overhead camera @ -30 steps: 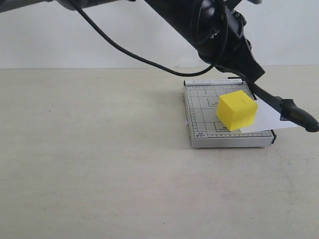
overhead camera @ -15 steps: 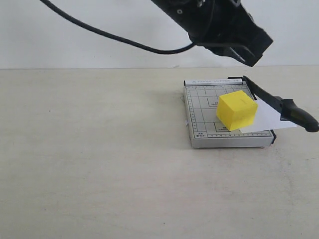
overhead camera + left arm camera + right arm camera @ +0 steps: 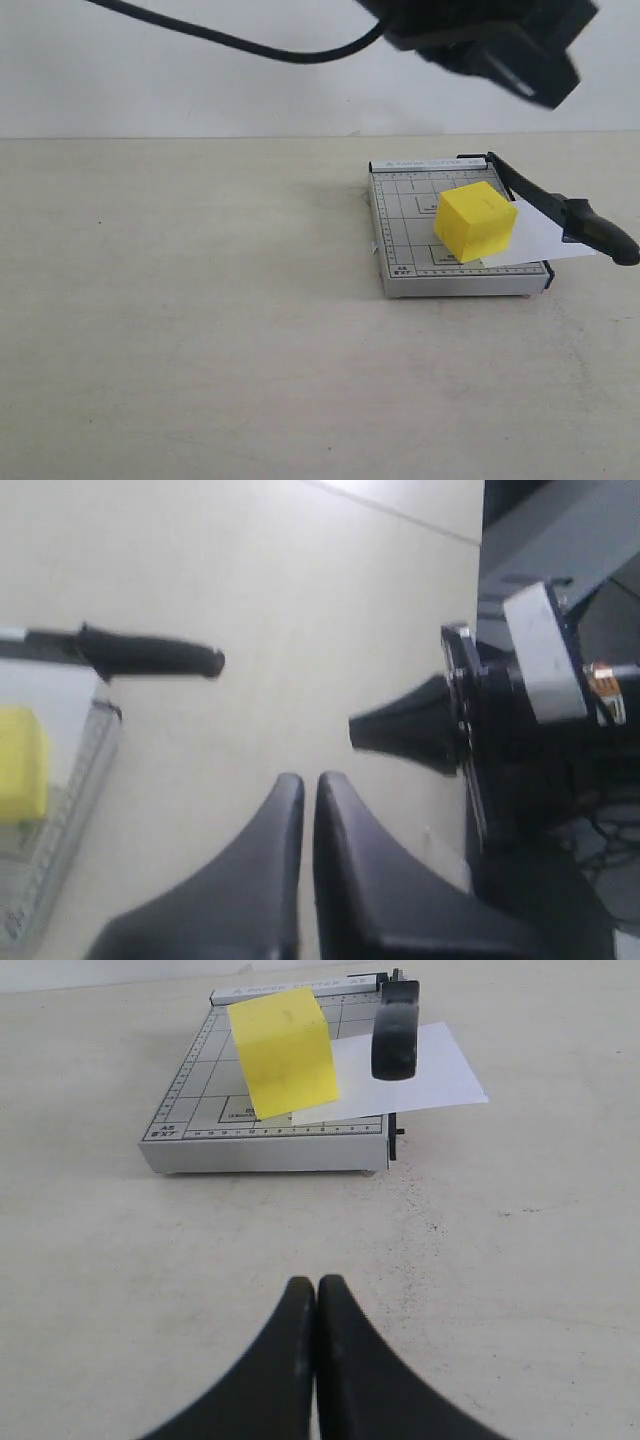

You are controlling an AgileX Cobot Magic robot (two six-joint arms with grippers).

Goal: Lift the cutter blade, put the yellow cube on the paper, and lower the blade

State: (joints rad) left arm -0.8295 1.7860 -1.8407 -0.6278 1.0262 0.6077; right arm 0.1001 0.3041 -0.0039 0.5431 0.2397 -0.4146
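Observation:
The yellow cube stands on the grey gridded cutter board, its near side resting on the edge of the white paper. Above the paper slants the cutter blade, raised from the board's back right corner. My left arm hangs high above the cutter. In the left wrist view my left gripper is shut and empty, above bare table, off to the side of the blade handle. My right gripper is shut and empty in front of the board, the cube and the paper.
The right arm's black pointed gripper and its base show in the left wrist view beside my left fingers. A black cable trails from the left arm across the top. The beige table stretches to the left and front.
My left arm has risen and swung right, away from the cutter's hinge end, until only its underside shows at the top. Cube, paper and blade have not moved.

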